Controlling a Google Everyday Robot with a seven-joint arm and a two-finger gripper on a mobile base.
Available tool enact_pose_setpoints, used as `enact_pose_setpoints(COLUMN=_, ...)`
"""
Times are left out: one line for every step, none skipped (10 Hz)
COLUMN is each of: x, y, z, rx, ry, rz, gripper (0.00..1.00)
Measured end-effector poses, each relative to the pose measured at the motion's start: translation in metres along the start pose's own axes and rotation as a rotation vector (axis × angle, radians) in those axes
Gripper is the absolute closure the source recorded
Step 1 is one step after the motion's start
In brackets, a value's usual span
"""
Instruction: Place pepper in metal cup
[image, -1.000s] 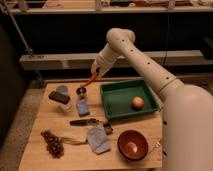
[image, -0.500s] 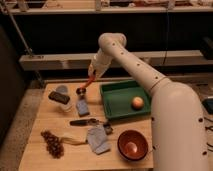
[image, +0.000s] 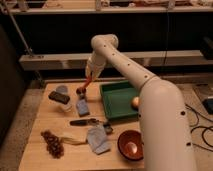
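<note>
The gripper (image: 89, 80) is closed on the pepper (image: 87, 85), holding it just above the metal cup (image: 80, 91). Center the pepper's lower tip over the cup opening, lower it vertically, and release only once the tip is inside.

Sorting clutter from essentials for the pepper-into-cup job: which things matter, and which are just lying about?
Job:
- pepper, held in the shut pincer at the table's far side
- metal cup, right below it

Lying about:
- green tray
- round orange fruit
- red-brown bowl
- grapes
- blue cloth
</note>
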Motion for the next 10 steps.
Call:
enact_pose_setpoints(x=0.000, y=-0.004, z=0.006, rx=-0.009, ry=0.004, rz=-0.002, gripper=0.86)
enact_pose_setpoints(x=0.001, y=-0.006, z=0.012, rx=-0.019, ry=0.007, rz=-0.002, gripper=0.86)
enact_pose_setpoints(x=0.003, y=-0.006, z=0.015, rx=-0.024, ry=0.009, rz=-0.001, gripper=0.86)
enact_pose_setpoints(x=0.003, y=-0.006, z=0.019, rx=-0.033, ry=0.012, rz=-0.001, gripper=0.86)
enact_pose_setpoints(x=0.003, y=-0.007, z=0.023, rx=-0.041, ry=0.014, rz=-0.002, gripper=0.86)
enact_pose_setpoints(x=0.004, y=-0.007, z=0.026, rx=-0.047, ry=0.016, rz=-0.003, gripper=0.86)
enact_pose_setpoints(x=0.005, y=-0.006, z=0.028, rx=-0.053, ry=0.018, rz=-0.001, gripper=0.86)
enact_pose_setpoints(x=0.006, y=-0.006, z=0.031, rx=-0.059, ry=0.018, rz=0.001, gripper=0.86)
enact_pose_setpoints(x=0.007, y=-0.006, z=0.033, rx=-0.063, ry=0.018, rz=0.001, gripper=0.86)
enact_pose_setpoints(x=0.007, y=-0.006, z=0.035, rx=-0.066, ry=0.017, rz=-0.001, gripper=0.86)
